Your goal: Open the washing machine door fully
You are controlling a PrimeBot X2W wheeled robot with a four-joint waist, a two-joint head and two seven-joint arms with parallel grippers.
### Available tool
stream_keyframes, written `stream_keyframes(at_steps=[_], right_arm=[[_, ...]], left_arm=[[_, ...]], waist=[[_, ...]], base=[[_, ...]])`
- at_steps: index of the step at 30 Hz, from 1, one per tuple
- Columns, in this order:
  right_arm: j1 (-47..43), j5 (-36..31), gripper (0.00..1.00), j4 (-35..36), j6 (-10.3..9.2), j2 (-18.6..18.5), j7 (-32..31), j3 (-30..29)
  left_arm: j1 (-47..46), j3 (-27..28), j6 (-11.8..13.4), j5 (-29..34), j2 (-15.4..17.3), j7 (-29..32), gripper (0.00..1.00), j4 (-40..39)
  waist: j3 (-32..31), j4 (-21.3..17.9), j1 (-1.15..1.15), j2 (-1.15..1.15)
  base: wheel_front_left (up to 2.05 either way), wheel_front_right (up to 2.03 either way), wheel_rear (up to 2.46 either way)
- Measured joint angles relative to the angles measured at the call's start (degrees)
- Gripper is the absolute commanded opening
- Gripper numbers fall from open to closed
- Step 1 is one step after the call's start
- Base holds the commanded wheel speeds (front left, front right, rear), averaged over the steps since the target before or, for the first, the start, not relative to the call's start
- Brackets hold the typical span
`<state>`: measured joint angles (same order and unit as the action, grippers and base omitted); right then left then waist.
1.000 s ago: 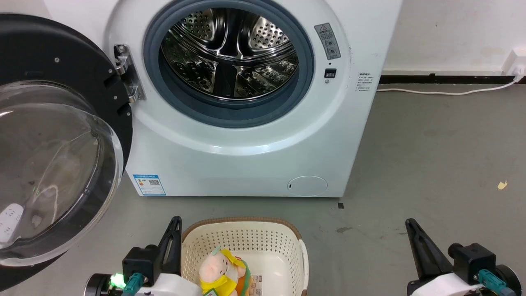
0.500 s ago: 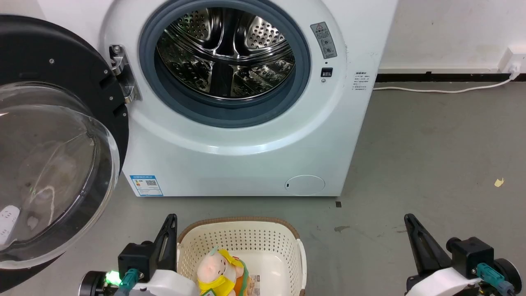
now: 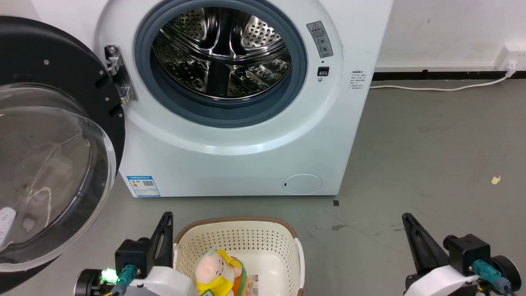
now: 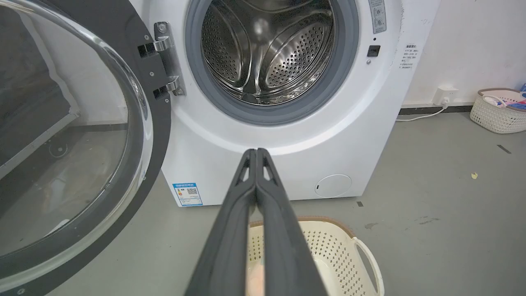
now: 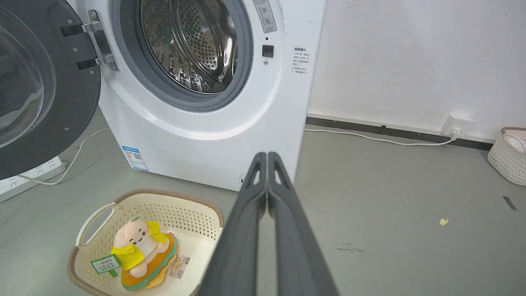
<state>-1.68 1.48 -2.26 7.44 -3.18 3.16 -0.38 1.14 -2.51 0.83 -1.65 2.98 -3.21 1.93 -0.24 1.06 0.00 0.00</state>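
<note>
The glossy black, glass-domed washing machine door (image 3: 53, 144) stands swung wide at nine o'clock of the perforated steel drum (image 3: 222, 49). The left end effector (image 4: 256, 153) and right end effector (image 5: 267, 155) each hold their fingers pressed together, empty. Since a second ago the head camera has drifted; the door's angle looks unchanged.

- The washing machine door (image 3: 57, 53) was cut off by the head view's left edge.
- The plush toy (image 3: 213, 269) ran past the bottom edge.
- Print on the blue sticker (image 3: 143, 186) was too small to read.
</note>
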Motion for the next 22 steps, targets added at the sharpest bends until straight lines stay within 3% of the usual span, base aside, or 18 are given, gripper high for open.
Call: stream_keyframes(at_steps=[22], right_arm=[[0.9, -0.8, 0.00, 1.5, 0.00, 0.0, -2.6, 0.3]], left_arm=[[-0.2, 1.8, -0.5, 1.1, -0.1, 2.5, 0.00, -1.4]], waist=[[0.2, -0.9, 0.00, 0.00]], base=[[0.00, 0.00, 0.00]])
